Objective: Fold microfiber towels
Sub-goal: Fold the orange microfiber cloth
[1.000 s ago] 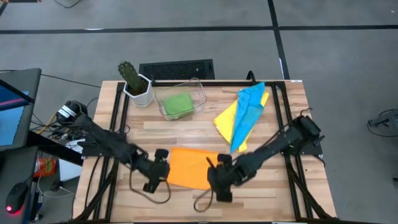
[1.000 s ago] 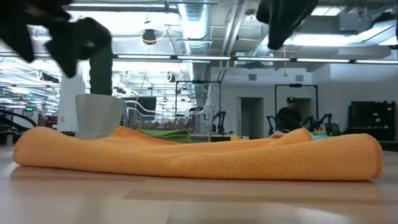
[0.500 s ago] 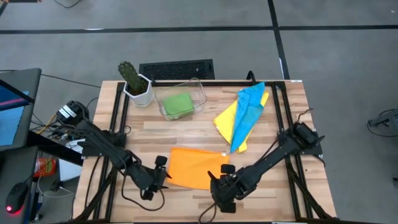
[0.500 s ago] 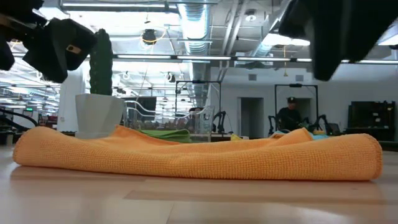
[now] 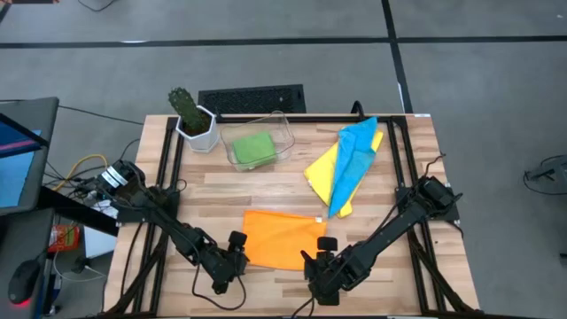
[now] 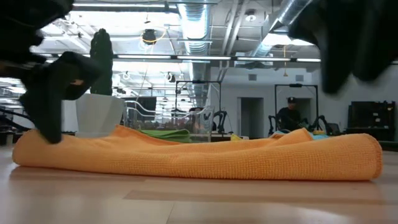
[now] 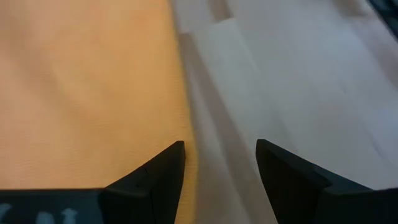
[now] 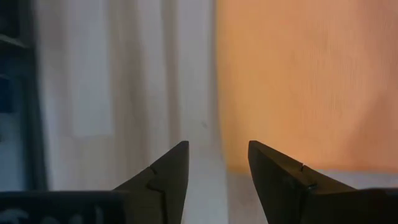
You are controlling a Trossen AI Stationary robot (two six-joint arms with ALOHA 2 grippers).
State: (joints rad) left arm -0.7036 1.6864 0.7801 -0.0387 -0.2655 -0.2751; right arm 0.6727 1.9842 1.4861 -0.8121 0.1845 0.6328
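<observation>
The orange towel [image 5: 282, 239] lies flat on the table as a folded rectangle near the front edge; it also shows in the low view [image 6: 199, 158]. My left gripper [image 5: 236, 250] is open at the towel's near left corner. In the left wrist view [image 7: 221, 149] one finger is over the towel's edge [image 7: 177, 93] and the other over bare wood. My right gripper [image 5: 322, 253] is open at the near right corner and raised. In the right wrist view [image 8: 217, 149] it looks at the towel's edge [image 8: 219, 93]. The green towel [image 5: 253, 149] lies in the clear bin. The light blue towel [image 5: 356, 152] lies on the yellow one [image 5: 321, 168]. My left gripper is low at the towel's left end [image 6: 37, 146], its open fingers on either side of the edge. I cannot tell whether a finger touches the cloth. My right gripper touches nothing.
A clear plastic bin [image 5: 282, 133] and a cactus in a white pot [image 5: 190, 120] stand at the back left. The blue and yellow towels take up the back right. Bare wood shows between the bin and the orange towel [image 5: 266, 188]. A person sits far off in the room [image 6: 289, 115].
Both grippers have drawn back from over the orange towel toward the table's near edge, to its two near corners. My left gripper has come down to the towel's left end. The towel has stayed as it was.
</observation>
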